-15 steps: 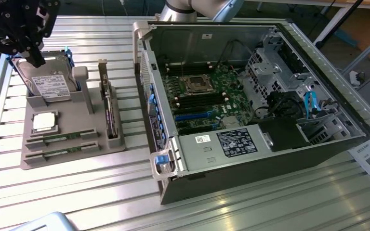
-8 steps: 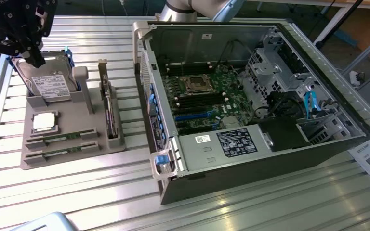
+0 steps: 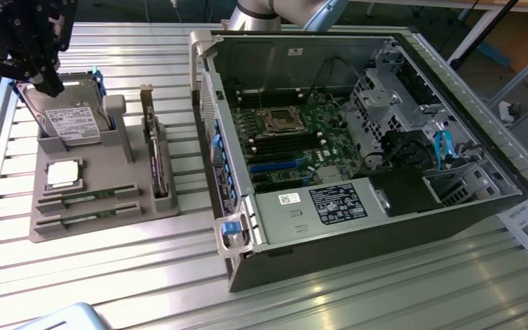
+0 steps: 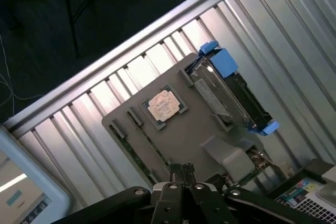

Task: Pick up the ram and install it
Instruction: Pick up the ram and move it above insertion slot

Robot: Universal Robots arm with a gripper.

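- Exterior view: the gripper [image 3: 51, 84] is hovering over the hard drive [image 3: 71, 120], fingers pressed together and grasping nothing.
- The ram [image 3: 88, 197] is sitting slotted in the gray holder [image 3: 108, 172], just beside the processor chip [image 3: 62, 173].

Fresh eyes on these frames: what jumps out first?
The open computer case dominates the exterior view's right, its green motherboard exposed. On the exterior view's left, a grey holder carries a hard drive, a processor chip and the ram. The shut gripper hangs over the holder, holding nothing.
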